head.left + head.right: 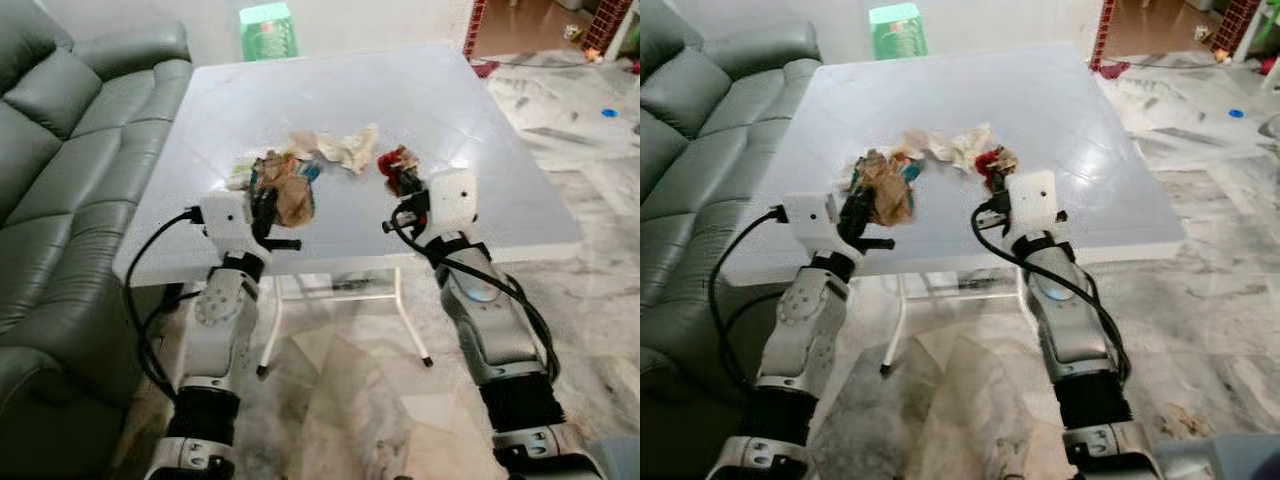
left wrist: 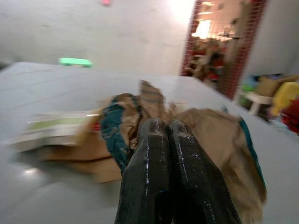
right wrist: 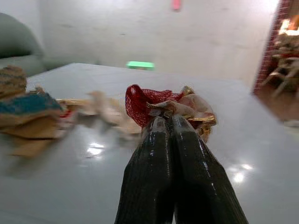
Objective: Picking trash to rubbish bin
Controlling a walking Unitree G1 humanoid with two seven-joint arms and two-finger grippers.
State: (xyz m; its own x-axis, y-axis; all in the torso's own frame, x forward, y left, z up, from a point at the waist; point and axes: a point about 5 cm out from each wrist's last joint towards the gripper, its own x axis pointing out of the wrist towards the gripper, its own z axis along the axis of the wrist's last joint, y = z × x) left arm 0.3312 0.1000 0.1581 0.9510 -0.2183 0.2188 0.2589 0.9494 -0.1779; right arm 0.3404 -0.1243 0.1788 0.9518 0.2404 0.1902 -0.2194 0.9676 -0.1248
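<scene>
Both my grippers pinched onto trash at the near edge of the white table.

My left gripper sits at about 9 o'clock of the litter, fingers pressed together on the brown paper wad, which has teal scraps in it and hangs above the tabletop. My right gripper is over at 3 o'clock, fingers clenched on the red net bundle, gold foil showing in its folds. Between and just beyond them, at 12 o'clock, a pale crumpled tissue rests on the table, near both wads. A flat green-and-white wrapper lies just beside the brown wad. Grey sofa off at my 9 o'clock, green stool past the far table edge.
</scene>
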